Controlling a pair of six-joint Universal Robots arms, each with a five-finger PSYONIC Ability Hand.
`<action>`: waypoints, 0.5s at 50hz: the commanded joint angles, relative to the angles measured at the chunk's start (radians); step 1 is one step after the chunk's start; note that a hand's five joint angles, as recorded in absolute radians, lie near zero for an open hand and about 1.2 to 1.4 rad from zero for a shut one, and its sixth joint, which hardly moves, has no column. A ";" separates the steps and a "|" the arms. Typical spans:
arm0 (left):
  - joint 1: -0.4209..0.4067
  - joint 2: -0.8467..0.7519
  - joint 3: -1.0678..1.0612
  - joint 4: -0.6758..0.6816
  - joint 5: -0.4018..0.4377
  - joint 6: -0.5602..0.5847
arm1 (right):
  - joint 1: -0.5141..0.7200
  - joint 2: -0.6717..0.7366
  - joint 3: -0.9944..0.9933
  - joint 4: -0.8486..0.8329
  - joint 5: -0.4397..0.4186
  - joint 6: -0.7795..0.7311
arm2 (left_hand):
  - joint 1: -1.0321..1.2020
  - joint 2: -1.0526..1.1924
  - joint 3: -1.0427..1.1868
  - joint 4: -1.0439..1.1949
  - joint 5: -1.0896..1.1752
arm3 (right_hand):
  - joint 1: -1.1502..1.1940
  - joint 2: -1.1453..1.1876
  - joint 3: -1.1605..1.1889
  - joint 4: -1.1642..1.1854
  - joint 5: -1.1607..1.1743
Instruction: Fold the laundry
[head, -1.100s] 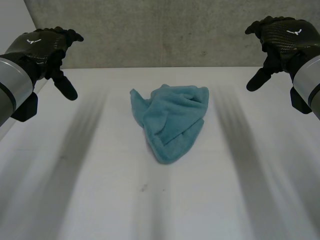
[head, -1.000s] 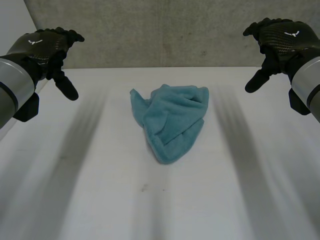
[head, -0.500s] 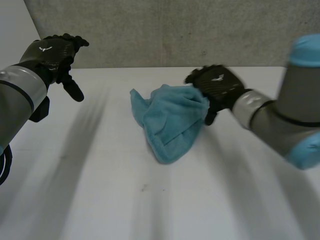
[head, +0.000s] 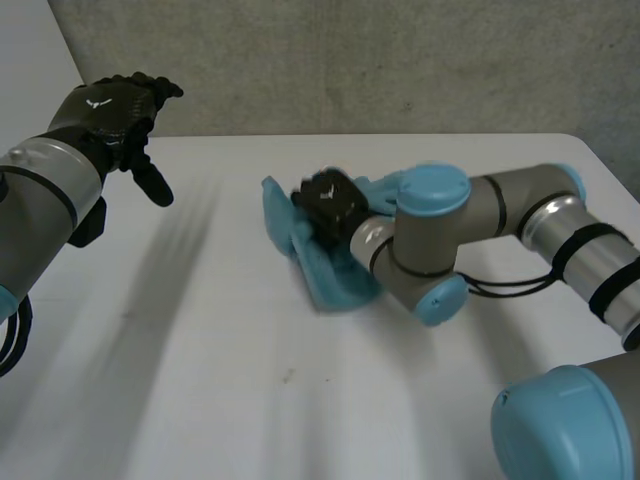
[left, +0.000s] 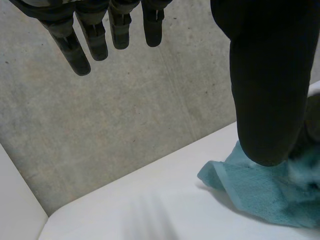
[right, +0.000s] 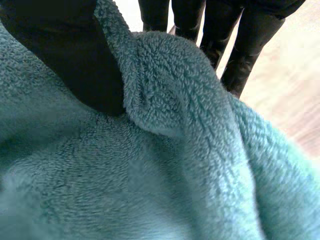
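Note:
A crumpled teal towel (head: 322, 272) lies mid-table, toward the far side. My right hand (head: 332, 205) sits on top of it, near its middle, with the right arm reaching across from the right. In the right wrist view a raised ridge of the towel (right: 160, 150) runs between the thumb (right: 75, 60) and the fingers (right: 240, 40), which pinch it. My left hand (head: 110, 110) hovers above the table's far left, well away from the towel, with its fingers (left: 97, 35) straight and spread and nothing in them. Beyond its thumb a corner of the towel (left: 250, 187) shows.
The white table (head: 200, 350) lies bare in front of and left of the towel. A grey concrete wall (head: 350, 60) runs along the far edge. The right arm's wrist joints lie low over the table just right of the towel.
The right hand came down from the upper right onto the towel, moved leftward across it and closed on a fold. The towel bunched up. The left hand shifted only slightly.

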 joint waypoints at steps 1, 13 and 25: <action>-0.002 -0.042 0.000 0.017 0.001 0.002 | -0.006 -0.243 0.057 -0.049 0.096 0.054 | 0.001 0.011 0.008 0.009 -0.026 | 0.421 0.226 0.244 0.224 0.282; -0.007 -0.229 0.003 0.107 0.012 -0.001 | -0.012 -0.605 0.337 -0.053 0.126 0.103 | 0.001 0.011 0.008 0.009 -0.026 | 0.421 0.226 0.244 0.224 0.282; -0.102 -0.349 -0.014 0.074 0.164 -0.200 | -0.005 -0.822 0.442 -0.052 0.245 0.100 | 0.028 0.038 0.034 0.036 0.000 | 0.421 0.226 0.244 0.224 0.282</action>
